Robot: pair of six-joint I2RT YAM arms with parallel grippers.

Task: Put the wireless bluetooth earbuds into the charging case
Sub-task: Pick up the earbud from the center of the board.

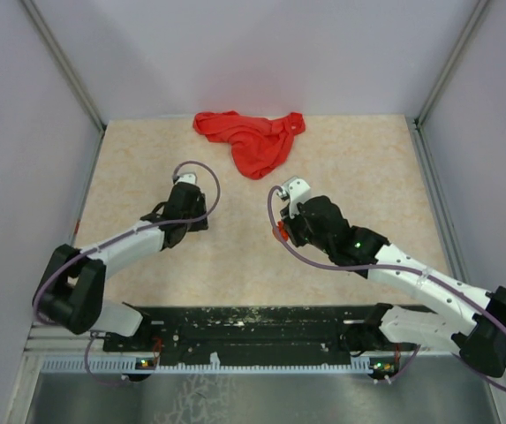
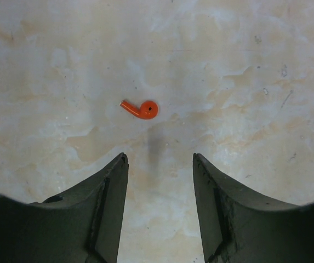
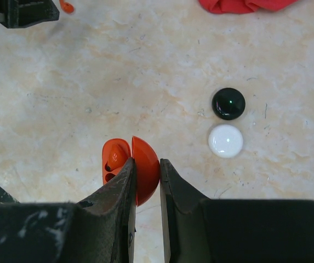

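On the tabletop (image 1: 358, 177) we see a red cloth (image 1: 253, 141) bunched at the far edge. Our right tool (image 3: 147, 164) is clamped on the red charging case (image 3: 144, 153) (its lid hinged open), near a black case (image 3: 228, 103) and a white case (image 3: 225, 141). Our left tool (image 2: 159, 159) hangs with jaws parted, holding nothing, above one red earbud (image 2: 143, 108) lying on the tabletop.

Crumpled red cloth (image 1: 251, 141) lies near the table's (image 1: 367, 177) far edge.

The left gripper (image 2: 159, 159) points down, jaws apart and empty. The right gripper (image 3: 147, 164) is closed on the red charging case (image 3: 144, 149).
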